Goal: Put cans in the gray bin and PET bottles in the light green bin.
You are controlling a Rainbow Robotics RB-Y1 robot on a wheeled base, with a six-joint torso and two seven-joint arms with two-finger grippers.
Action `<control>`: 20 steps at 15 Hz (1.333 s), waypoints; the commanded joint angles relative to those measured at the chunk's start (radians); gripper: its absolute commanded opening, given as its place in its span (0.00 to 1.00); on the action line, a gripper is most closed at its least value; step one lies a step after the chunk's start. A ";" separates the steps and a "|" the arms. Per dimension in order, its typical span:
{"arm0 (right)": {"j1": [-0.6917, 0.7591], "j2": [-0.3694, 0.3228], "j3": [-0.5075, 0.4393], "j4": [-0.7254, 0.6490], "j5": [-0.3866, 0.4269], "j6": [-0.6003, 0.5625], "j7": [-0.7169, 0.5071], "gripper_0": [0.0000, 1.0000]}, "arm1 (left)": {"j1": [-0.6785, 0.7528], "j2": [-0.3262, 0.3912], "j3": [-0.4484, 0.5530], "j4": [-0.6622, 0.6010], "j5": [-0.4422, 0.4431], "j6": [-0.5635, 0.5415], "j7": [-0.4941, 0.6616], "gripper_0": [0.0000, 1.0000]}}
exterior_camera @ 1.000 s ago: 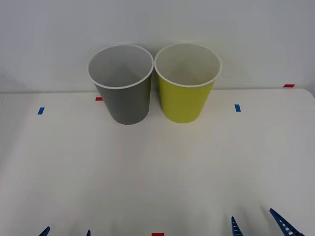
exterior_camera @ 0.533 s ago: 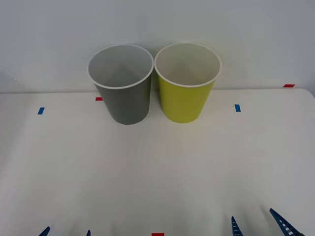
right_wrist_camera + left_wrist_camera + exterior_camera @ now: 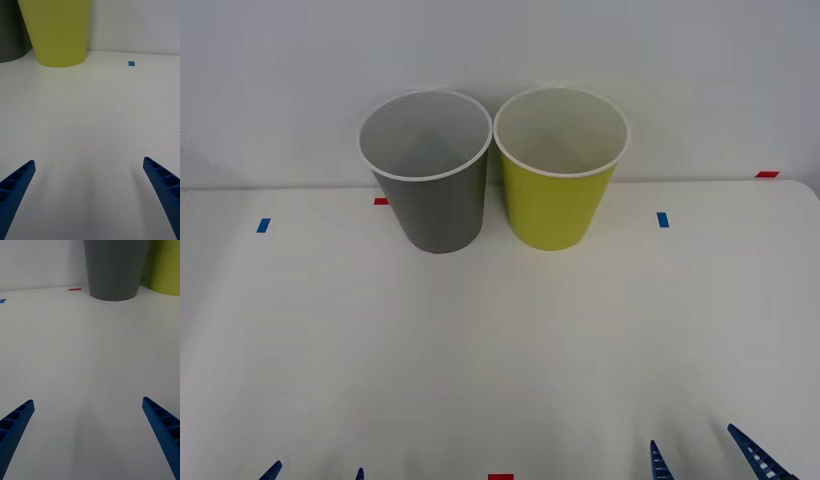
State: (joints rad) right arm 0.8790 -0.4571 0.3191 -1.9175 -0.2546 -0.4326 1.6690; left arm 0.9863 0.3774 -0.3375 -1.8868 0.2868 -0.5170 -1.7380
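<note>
The gray bin [image 3: 432, 180] and the light green bin [image 3: 558, 175] stand side by side at the back of the white table, both upright with pale insides. The cans and PET bottles are out of view. My left gripper [image 3: 315, 473] sits open at the table's near edge, left of centre, with nothing between its fingers; its wrist view faces the gray bin [image 3: 114, 268], with the light green bin [image 3: 165, 266] beside it. My right gripper [image 3: 708, 458] is open at the near edge on the right, also holding nothing, facing the light green bin [image 3: 56, 32] with the gray bin [image 3: 11, 32] beside it.
Small blue tape marks [image 3: 263, 225] [image 3: 663, 219] and red tape marks [image 3: 381, 201] [image 3: 767, 174] [image 3: 500, 477] dot the white table [image 3: 500, 340]. A plain white wall rises right behind the bins.
</note>
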 commanded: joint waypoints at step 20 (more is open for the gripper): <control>0.000 0.000 0.000 0.000 0.000 0.000 0.000 1.00 | 0.000 0.000 0.000 0.000 0.000 0.000 0.000 1.00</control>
State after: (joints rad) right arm 0.8790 -0.4571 0.3191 -1.9175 -0.2546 -0.4326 1.6690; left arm 0.9863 0.3774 -0.3375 -1.8868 0.2868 -0.5170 -1.7380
